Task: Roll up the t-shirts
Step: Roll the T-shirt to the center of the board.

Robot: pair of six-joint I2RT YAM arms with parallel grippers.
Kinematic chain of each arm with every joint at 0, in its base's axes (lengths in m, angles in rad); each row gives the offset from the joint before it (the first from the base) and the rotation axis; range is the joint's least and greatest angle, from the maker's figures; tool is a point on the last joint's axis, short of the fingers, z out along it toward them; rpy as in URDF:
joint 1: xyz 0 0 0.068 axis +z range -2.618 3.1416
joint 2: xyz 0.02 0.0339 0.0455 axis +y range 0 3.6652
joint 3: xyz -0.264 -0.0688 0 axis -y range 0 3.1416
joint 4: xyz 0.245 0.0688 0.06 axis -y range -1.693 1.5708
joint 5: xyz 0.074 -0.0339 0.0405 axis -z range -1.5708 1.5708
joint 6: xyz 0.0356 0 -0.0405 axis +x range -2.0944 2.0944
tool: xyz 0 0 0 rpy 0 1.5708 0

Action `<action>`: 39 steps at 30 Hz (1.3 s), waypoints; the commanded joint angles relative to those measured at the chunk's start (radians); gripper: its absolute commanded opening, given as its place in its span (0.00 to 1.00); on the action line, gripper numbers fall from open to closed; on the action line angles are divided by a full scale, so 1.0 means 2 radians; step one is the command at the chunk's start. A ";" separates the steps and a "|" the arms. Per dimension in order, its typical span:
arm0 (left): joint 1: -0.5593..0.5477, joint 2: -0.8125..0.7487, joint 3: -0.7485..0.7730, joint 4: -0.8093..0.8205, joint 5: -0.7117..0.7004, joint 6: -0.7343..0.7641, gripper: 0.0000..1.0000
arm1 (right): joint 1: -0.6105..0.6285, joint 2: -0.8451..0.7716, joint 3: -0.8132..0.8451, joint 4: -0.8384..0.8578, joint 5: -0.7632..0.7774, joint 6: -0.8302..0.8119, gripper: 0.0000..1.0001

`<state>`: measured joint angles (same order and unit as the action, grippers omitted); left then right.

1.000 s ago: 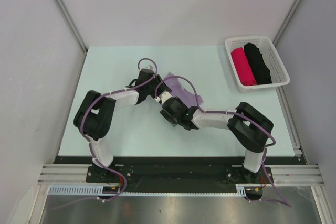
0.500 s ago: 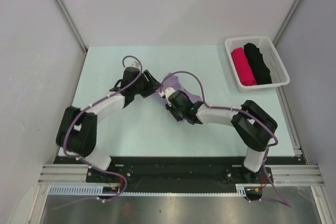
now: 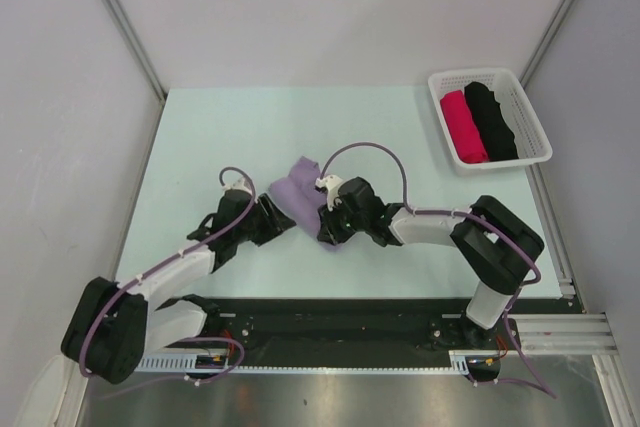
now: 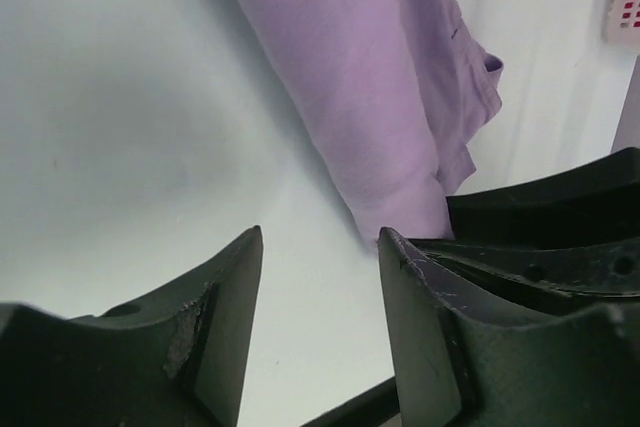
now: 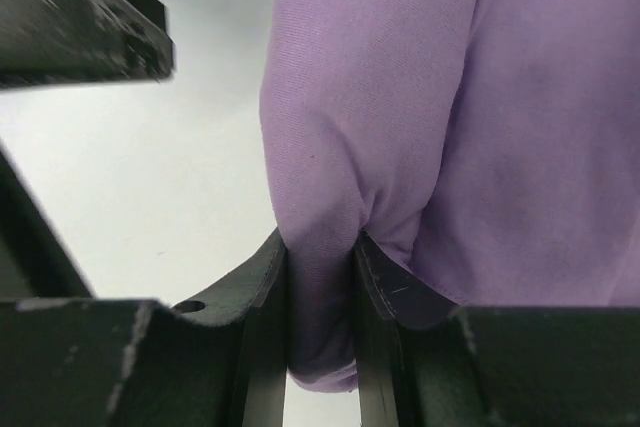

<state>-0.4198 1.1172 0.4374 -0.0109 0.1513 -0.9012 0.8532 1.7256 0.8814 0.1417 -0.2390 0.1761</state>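
Right tool (image 5: 320,257), clenched on the t-shirt (image 3: 297,193), has dragged it toward 6 o'clock; left tool (image 4: 320,242) stands released, so rolling can likely begin.

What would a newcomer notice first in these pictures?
The lavender t-shirt lies bunched at the middle of the table, a fold pinched in the right gripper. The left gripper stands open beside it, empty. A white basket at the far right corner holds a pink roll and a black roll.
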 commanded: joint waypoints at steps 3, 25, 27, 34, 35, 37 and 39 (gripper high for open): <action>-0.033 -0.045 -0.034 0.010 -0.042 -0.027 0.54 | 0.005 0.000 -0.030 0.020 -0.109 0.072 0.20; -0.063 0.042 0.022 0.009 -0.075 -0.027 0.52 | -0.023 0.026 -0.033 0.034 -0.138 0.104 0.20; -0.065 0.055 0.028 0.011 -0.089 -0.028 0.52 | -0.025 0.026 -0.033 0.033 -0.139 0.103 0.20; -0.069 0.080 0.049 0.009 -0.102 -0.029 0.50 | -0.027 0.034 -0.035 0.043 -0.146 0.108 0.21; -0.069 0.083 0.052 0.009 -0.103 -0.030 0.49 | -0.028 0.035 -0.034 0.043 -0.146 0.109 0.21; -0.069 0.090 0.059 0.009 -0.105 -0.030 0.48 | -0.028 0.035 -0.034 0.043 -0.145 0.111 0.22; -0.070 0.096 0.065 0.009 -0.106 -0.030 0.47 | -0.028 0.030 -0.034 0.041 -0.141 0.111 0.23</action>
<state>-0.5556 1.2842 0.5064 -0.0181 -0.0006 -0.9436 0.7868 1.7618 0.8326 0.2588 -0.4915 0.3851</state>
